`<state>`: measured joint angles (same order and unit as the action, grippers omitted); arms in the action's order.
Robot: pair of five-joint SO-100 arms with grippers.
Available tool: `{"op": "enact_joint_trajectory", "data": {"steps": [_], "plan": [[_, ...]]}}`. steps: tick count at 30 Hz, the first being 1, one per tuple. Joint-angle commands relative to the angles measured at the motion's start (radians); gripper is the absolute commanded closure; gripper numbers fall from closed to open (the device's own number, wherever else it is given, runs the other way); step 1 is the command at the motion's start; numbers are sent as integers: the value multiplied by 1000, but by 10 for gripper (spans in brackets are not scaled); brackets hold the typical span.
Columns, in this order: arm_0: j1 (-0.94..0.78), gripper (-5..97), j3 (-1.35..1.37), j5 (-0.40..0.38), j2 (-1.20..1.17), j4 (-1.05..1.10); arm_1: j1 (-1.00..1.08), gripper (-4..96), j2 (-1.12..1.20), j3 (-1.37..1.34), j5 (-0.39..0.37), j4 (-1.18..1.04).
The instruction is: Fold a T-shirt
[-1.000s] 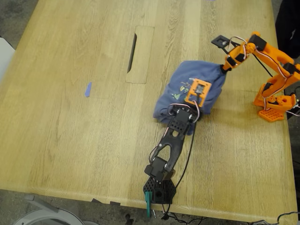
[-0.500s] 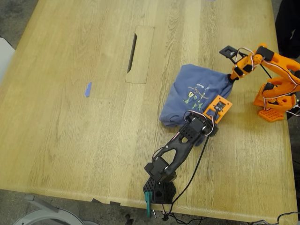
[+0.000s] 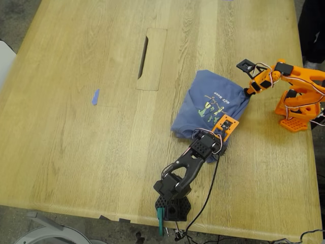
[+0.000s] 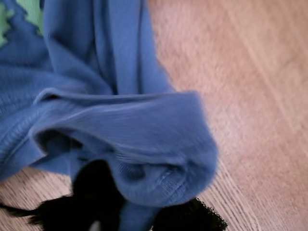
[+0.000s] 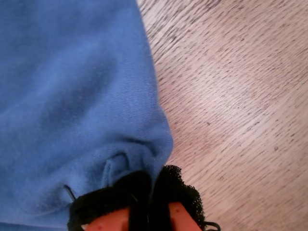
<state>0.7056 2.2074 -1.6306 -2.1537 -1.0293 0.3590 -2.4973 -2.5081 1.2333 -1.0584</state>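
The slate-blue T-shirt [image 3: 208, 109] lies bunched on the wooden table, print up, toward the exterior view's right. My first gripper [image 3: 219, 140], on the black arm, is shut on a folded hem of the shirt's near edge; the first wrist view shows its black jaws [image 4: 130, 211] pinching rolled blue cloth [image 4: 120, 139]. My second gripper [image 3: 247, 92], on the orange arm, is shut on the shirt's corner at the exterior view's right; the second wrist view shows its black-padded jaws [image 5: 149, 192] closed on blue fabric [image 5: 72, 96].
A small blue tape scrap [image 3: 95, 96] lies at the exterior view's left. A rectangular cutout with a slot [image 3: 151, 58] sits in the table's middle back. The orange arm's base [image 3: 297, 114] stands by the right edge, the black arm's base [image 3: 172, 206] by the front edge.
The shirt has been spread out a little, in about the same place. The black arm's gripper has come off the top of the shirt, and the print now shows.
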Motion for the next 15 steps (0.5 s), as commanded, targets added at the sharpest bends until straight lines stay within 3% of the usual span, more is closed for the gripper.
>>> {"op": "enact_joint_trajectory", "data": {"steps": [1,4,8,15], "plan": [[-11,583,9,-32,-66,49,28,838,-43,-51,-12,57],[-5,455,37,-60,-77,49,54,736,-87,-104,-15,86],[-5,347,55,-84,-91,44,91,699,-149,-140,-23,92],[-2,278,115,-106,-195,-91,137,673,-187,-71,-20,58]]}}
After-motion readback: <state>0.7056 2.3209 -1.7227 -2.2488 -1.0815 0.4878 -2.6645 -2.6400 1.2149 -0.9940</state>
